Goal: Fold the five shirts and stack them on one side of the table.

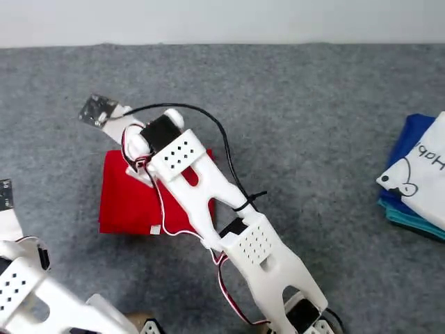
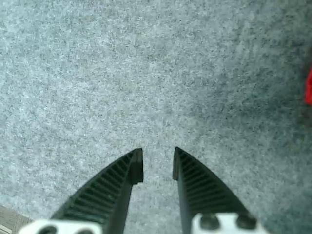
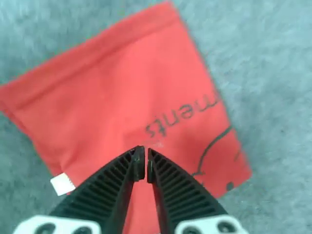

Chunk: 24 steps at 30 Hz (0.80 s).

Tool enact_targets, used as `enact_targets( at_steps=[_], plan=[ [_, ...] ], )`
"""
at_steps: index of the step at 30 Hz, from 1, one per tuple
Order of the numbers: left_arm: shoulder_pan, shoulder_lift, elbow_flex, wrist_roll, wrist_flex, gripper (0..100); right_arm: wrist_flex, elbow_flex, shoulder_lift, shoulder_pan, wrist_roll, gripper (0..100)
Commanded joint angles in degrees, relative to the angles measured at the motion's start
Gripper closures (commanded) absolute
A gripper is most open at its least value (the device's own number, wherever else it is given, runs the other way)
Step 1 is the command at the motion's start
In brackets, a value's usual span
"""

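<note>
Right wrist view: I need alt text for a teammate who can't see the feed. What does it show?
A folded red shirt lies flat on the grey felt table, with dark print across one part and a small white tag at one edge. The right gripper hangs over the shirt, jaws nearly touching.

Bright, even overhead light; right arm (image 1: 261, 247) casts a faint, soft-edged shadow across red shirt (image 1: 128, 195) and grey desk (image 1: 313, 104).
</note>
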State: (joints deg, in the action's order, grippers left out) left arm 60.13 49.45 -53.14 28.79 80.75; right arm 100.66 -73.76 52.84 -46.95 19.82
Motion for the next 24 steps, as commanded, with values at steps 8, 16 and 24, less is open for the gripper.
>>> enact_targets(
  at_steps=[8, 16, 24],
  plan=[
    [3.8, 1.1, 3.8, 0.0, -1.0, 89, 2.3, 24.4, -19.0, 1.0, -15.6, 97.0],
    [3.4, 1.1, 3.6, 0.0, -1.0, 89, 2.1, 35.6, -24.4, 1.7, -43.6, 63.7],
    [3.4, 1.1, 3.6, 0.0, -0.8, 89, -3.0, 35.5, -16.6, 1.8, -49.3, 54.5]
  ],
)
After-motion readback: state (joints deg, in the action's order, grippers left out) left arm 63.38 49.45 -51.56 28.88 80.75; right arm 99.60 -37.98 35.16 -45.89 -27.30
